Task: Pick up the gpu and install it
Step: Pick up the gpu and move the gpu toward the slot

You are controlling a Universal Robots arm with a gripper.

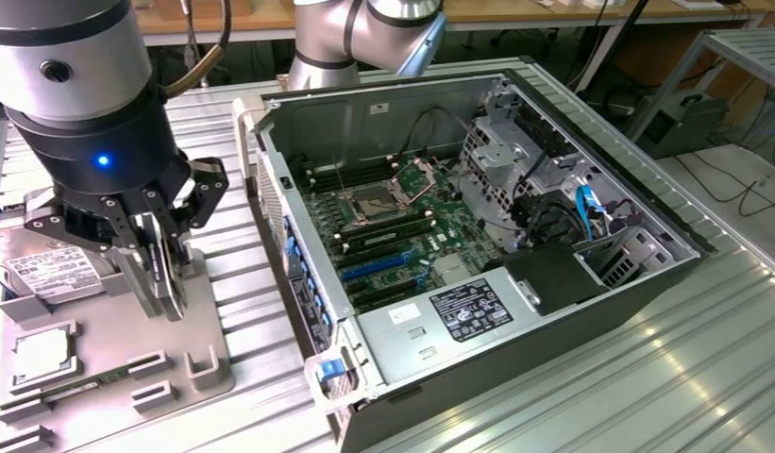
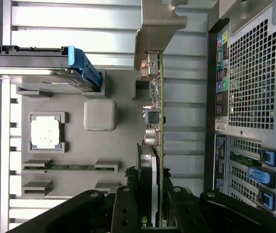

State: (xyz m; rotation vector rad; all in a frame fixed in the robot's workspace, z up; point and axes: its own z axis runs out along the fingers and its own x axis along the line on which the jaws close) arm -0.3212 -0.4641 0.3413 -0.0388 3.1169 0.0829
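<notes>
The open computer case [image 1: 564,368] fills the exterior view's right, its back wall just beside the gray tray [image 1: 123,330]. The arm cuts off part of the hard drive [image 1: 47,269]. The gripper [image 1: 160,302] pinches the gpu [image 2: 153,116], which stands on edge at the tray's case-side rim, one end hidden between the fingers. The chip [image 2: 45,132] and memory stick [image 2: 70,167] lie well apart from it.

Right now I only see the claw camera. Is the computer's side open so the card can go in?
Observer: Yes. The computer lies with its open side up, and the green board inside shows.
Operator: Is there a place for the card?
Observer: Blue slots lie on that board, with nothing plugged in them.
Operator: Which way is it from the claw?
Observer: The claw, pinching the card, is over the grey tray, to the exterior view's left of the computer.
</notes>
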